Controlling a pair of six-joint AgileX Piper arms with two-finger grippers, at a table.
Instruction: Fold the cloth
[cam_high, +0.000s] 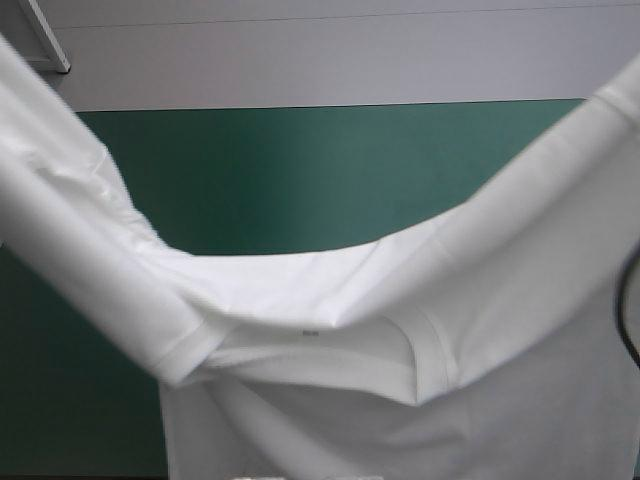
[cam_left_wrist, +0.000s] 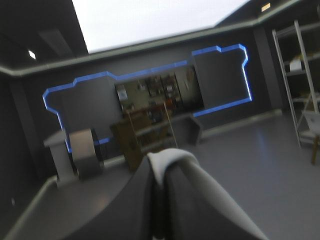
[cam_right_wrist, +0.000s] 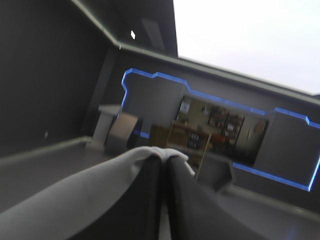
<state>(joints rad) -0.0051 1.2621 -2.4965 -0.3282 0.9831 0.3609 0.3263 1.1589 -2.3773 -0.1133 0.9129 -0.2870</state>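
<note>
One T-shirt (cam_high: 330, 290) hangs in the air above the bench (cam_high: 300, 170). It is stretched between two high points, one off toward the bench's left edge and one off toward its right. The white fabric sags in a wide curve in the middle. Beyond the sag, the teal-green cover shows as far as the bench's far edge. One ribbed collar (cam_high: 432, 352) faces the high view, with one small dark label (cam_high: 308, 331) just beside it. More cloth falls below the collar; whether it reaches the cover cannot be told.

Neither of the two grippers appears in the high view. In its own wrist view, the left gripper (cam_left_wrist: 161, 170) is raised and looks level into the room. Its two black fingers (cam_left_wrist: 137, 200) are pressed all but together, with a fold of the white shirt pinched at their tips. The right gripper (cam_right_wrist: 164, 159) is raised likewise, its two fingers nearly meeting on another white fold.
</note>
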